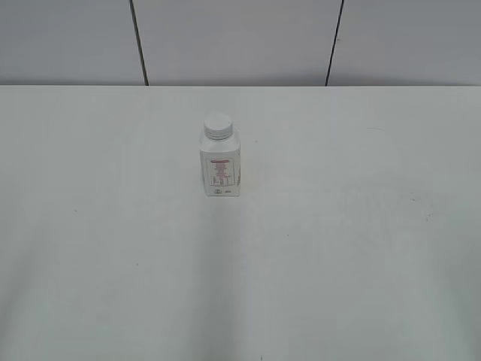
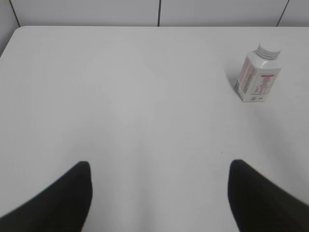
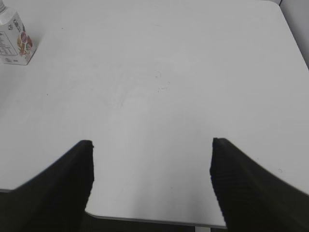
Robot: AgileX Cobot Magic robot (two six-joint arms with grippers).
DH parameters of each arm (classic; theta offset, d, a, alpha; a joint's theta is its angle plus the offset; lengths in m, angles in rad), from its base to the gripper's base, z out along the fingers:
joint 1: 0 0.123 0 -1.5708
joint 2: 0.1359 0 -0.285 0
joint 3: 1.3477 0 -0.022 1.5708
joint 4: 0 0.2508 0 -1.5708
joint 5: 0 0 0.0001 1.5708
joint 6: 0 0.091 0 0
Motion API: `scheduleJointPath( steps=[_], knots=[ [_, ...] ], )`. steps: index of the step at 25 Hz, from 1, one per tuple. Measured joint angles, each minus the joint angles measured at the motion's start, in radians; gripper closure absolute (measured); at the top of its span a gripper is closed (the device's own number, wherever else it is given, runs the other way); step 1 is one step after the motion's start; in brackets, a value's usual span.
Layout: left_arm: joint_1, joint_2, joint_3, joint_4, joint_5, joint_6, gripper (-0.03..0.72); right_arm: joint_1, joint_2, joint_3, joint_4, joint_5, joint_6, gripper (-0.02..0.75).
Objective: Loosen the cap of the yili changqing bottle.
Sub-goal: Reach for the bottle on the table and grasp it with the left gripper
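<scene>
We see the yili changqing bottle (image 1: pixel 220 169) standing upright on the white tabletop (image 1: pixel 338 248), toward the middle and far half. It is small, white and squarish, its label printed in red. The cap (image 1: pixel 217 125), white and ribbed, sits on its neck.

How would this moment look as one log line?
stage: start | bottle: upright, untouched | cap: on | left gripper: open, away | right gripper: open, away
</scene>
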Motion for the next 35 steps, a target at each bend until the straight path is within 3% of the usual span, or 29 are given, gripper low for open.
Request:
scheduleJointPath(
  steps=[16,23,31,35],
  knots=[
    [0.0,0.0,-0.013,0.002,-0.046,0.0,0.155,0.0,0.0,0.0,0.0,0.0,0.0,0.146],
    [0.0,0.0,0.003,0.028,-0.318,0.0,0.155,0.0,0.0,0.0,0.0,0.0,0.0,0.146],
    [0.0,0.034,0.148,0.036,-0.798,0.0,0.155,0.0,0.0,0.0,0.0,0.0,0.0,0.146],
    [0.0,0.15,0.188,0.049,-0.872,0.0,0.155,0.0,0.0,0.0,0.0,0.0,0.0,0.146]
  ],
)
